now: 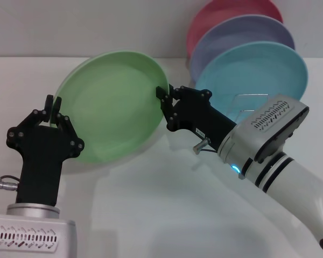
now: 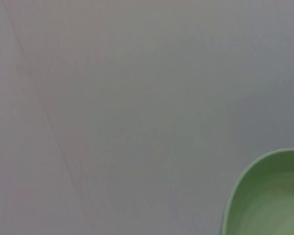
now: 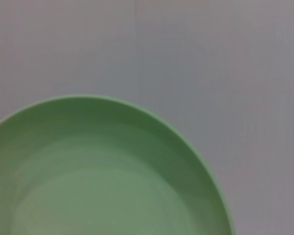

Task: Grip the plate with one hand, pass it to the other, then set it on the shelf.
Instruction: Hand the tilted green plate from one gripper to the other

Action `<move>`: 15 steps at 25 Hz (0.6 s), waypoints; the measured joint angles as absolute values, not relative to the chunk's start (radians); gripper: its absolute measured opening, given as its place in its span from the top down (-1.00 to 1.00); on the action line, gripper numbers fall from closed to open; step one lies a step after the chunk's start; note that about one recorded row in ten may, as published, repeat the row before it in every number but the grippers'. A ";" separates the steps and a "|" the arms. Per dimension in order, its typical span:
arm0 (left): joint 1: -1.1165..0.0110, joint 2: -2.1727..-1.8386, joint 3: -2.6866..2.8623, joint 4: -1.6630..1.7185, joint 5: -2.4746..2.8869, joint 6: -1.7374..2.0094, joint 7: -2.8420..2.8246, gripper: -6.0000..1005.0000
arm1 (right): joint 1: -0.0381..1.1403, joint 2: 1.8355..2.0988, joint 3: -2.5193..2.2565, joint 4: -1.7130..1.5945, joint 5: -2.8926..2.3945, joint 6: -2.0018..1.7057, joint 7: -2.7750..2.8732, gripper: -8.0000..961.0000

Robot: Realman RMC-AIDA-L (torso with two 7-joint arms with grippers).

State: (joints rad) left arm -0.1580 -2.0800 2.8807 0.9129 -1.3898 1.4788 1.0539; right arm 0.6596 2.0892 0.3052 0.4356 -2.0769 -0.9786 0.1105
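Observation:
The light green plate (image 1: 113, 105) hangs above the white table, tilted up with its hollow side facing me. My left gripper (image 1: 53, 106) is at the plate's left rim, fingers pinched on the edge. At the plate's right rim, my right gripper (image 1: 164, 105) is shut on the edge, with one finger across the front. The plate (image 2: 269, 196) fills a corner of the left wrist view, and in the right wrist view the plate (image 3: 103, 176) fills the lower part. The wire shelf (image 1: 251, 95) stands behind my right arm, mostly hidden.
A turquoise plate (image 1: 258, 70), a lavender plate (image 1: 242, 32) and a pink plate (image 1: 226, 13) stand upright in a row at the back right, by the shelf. The white table (image 1: 167, 204) stretches below the held plate. A grey wall lies behind.

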 joint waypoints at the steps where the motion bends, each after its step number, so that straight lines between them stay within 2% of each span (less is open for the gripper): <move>1: -0.158 -2.080 2.881 0.913 -1.390 1.479 1.054 0.72 | 0.660 2.089 0.305 0.436 -2.077 -0.979 0.110 0.76; 12: -0.156 -2.080 2.881 0.913 -1.390 1.479 1.054 0.71 | 0.659 2.089 0.305 0.437 -2.077 -0.980 0.110 0.76; 15: -0.156 -2.080 2.881 0.912 -1.390 1.479 1.054 0.70 | 0.658 2.089 0.305 0.436 -2.077 -0.983 0.111 0.81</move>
State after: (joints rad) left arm -0.1564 -2.0800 2.8809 0.9121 -1.3898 1.4787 1.0544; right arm 0.6582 2.0893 0.3052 0.4361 -2.0769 -0.9826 0.1105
